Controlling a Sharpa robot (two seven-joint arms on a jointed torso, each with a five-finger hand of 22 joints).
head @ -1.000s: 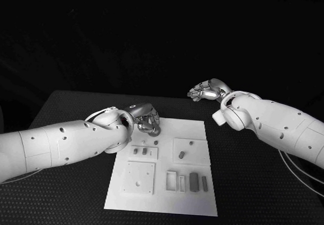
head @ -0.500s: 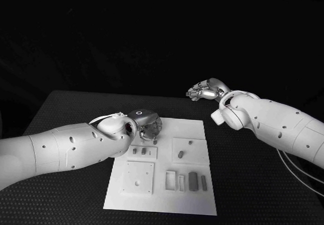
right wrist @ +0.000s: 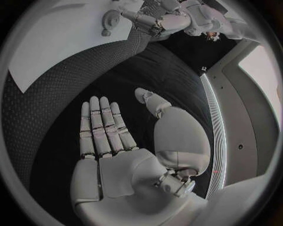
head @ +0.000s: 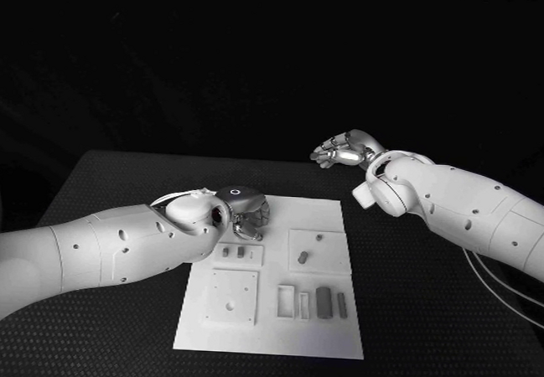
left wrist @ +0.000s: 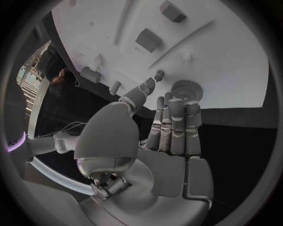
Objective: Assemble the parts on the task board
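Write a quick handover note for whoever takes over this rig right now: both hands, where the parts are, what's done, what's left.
Left hand: open, holding nothing, fingers partly curled, fingertips just short of the gear that lies near the far-left edge of the task board.
Right hand: open, holding nothing, raised beyond the board's far-right corner, over the black table.
Parts: small pegs in the left middle block, two pegs in the right block, longer pieces lying at the near right.
Done: nothing in either hand; cannot tell what is already seated.
Left: grasp the gear, then place the loose pieces.
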